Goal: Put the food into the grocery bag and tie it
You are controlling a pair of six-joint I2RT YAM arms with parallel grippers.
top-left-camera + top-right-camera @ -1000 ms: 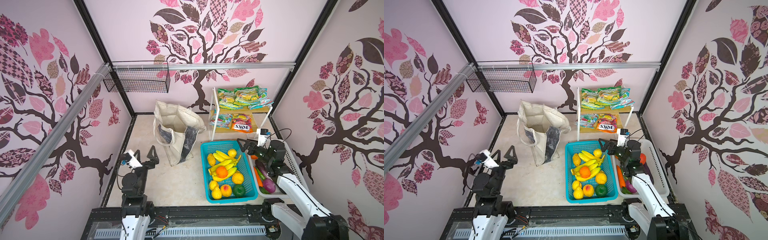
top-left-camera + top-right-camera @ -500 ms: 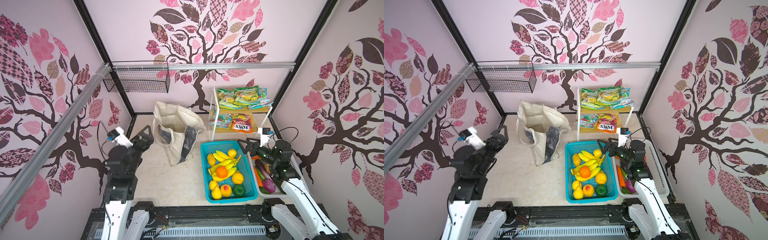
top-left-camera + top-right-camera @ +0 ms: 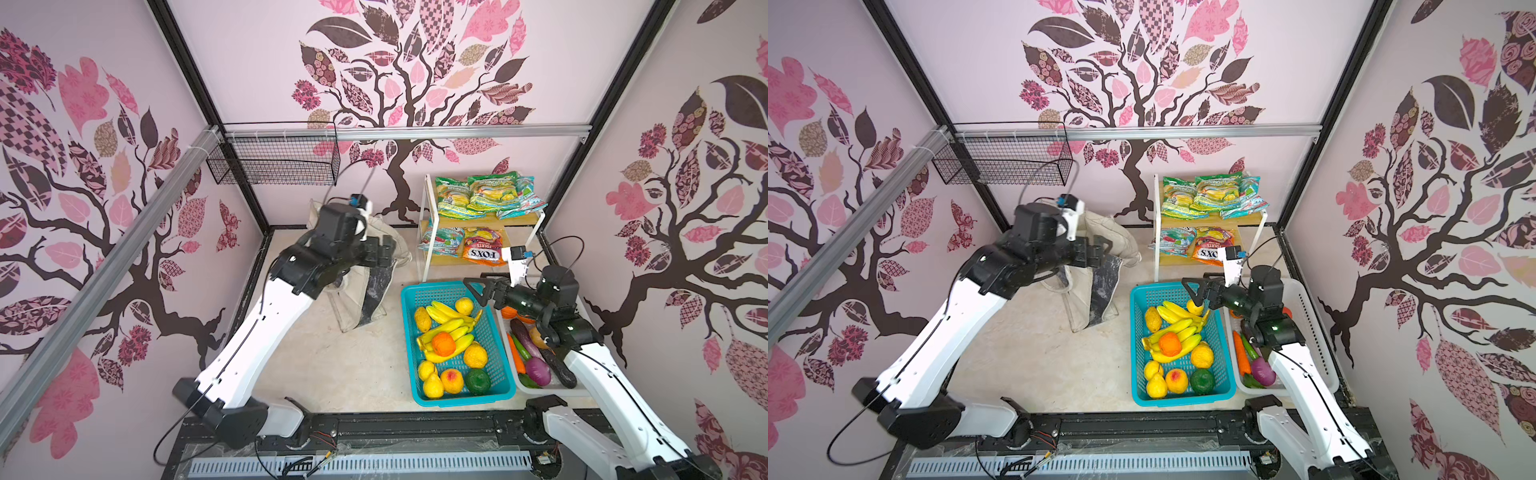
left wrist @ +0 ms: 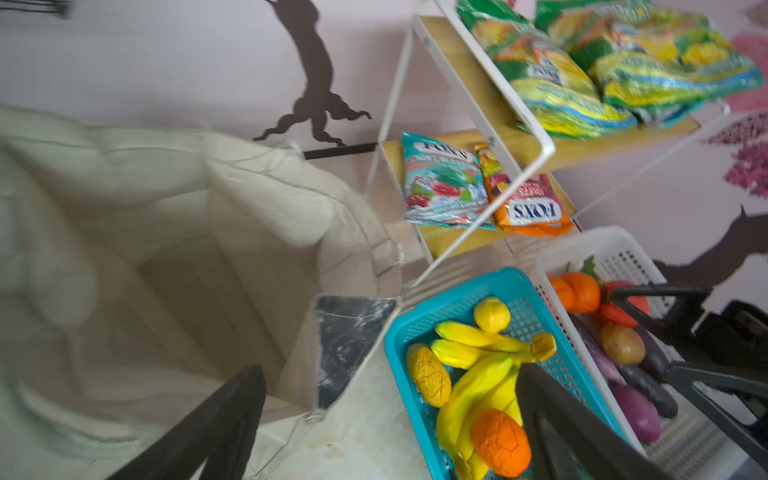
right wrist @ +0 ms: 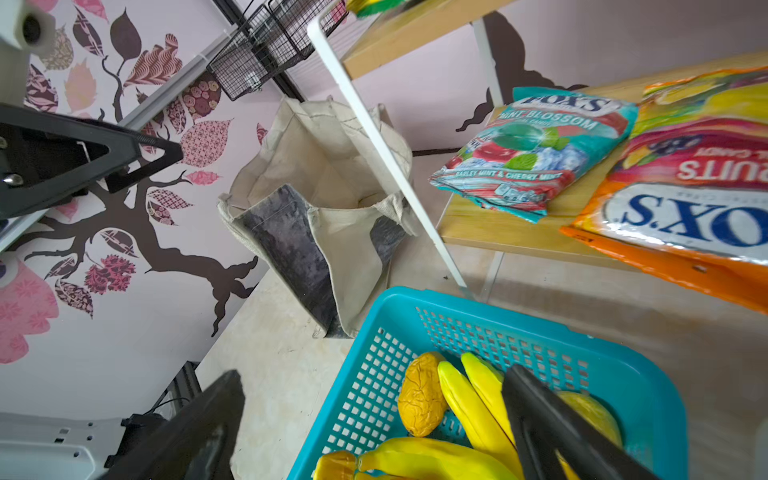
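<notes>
left hand (image 3: 1099,252) open above grocery bag (image 3: 1122,243) | right hand (image 3: 1193,293) open over teal basket (image 3: 1136,353) | banana bunch (image 3: 1177,329) in basket

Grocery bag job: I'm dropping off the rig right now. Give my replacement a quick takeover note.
Left claw: open, empty, over the mouth of the off-white canvas tote bag with grey marbled panels.
Right claw: open, empty, above the far end of the teal plastic basket.
Food: yellow banana bunch and orange toy fruit lie in that basket; glossy green snack packets and a teal snack packet lie on the white-framed wooden shelf.
Done: nothing visible in the bag.
Left: load the food, then tie the bag.
</notes>
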